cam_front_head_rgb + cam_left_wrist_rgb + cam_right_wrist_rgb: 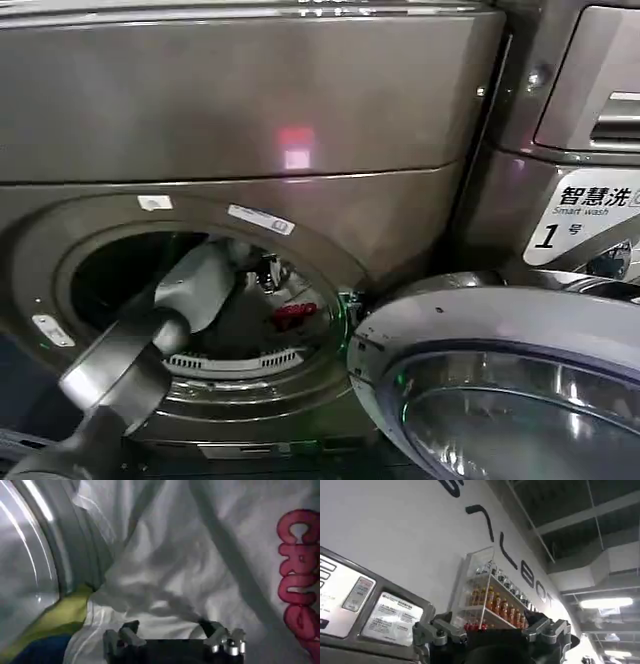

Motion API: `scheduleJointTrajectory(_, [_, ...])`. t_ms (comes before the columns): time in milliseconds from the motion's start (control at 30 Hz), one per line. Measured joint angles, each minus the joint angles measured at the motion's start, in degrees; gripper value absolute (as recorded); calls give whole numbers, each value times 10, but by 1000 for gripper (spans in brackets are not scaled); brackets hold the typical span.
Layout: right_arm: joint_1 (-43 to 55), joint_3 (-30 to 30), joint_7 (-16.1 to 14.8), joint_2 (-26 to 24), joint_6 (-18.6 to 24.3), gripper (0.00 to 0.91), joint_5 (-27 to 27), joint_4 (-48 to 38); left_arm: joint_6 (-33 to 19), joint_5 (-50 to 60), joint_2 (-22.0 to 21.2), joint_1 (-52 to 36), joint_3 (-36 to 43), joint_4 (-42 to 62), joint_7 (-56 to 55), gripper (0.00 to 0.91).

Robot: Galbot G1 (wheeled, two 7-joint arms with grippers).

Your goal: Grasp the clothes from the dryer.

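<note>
The dryer (250, 110) is the bronze-grey machine in front of me, and its round porthole stands open. My left arm reaches through the porthole, with the left gripper (267, 272) deep inside the drum. The clothes (170, 565) are a crumpled white garment with red lettering (300, 570); that red print (293, 315) also shows low in the drum. In the left wrist view my left gripper (171, 630) is open, its fingertips (129, 629) just short of a white fold. My right gripper (490, 624) is open and empty, raised and pointing away from the dryer.
The glass door (500, 385) hangs open at lower right, close to the porthole. A neighbouring machine (590, 215) with a "1" label stands on the right. Yellow-green and blue cloth (55, 630) lies against the shiny drum wall (30, 565). A bottle shelf (495, 600) hangs on the wall.
</note>
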Motion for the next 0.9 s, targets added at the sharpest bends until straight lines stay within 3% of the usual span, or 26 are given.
scheduleJointTrajectory(533, [-3,4,-2,7,3,907,0,0,-8,-46,0,11,-12,-10,3,0])
scheduleJointTrajectory(900, [2,-2,-1,8,5,907,-2,0,25,-129,16,51,-113,-84,-49,0])
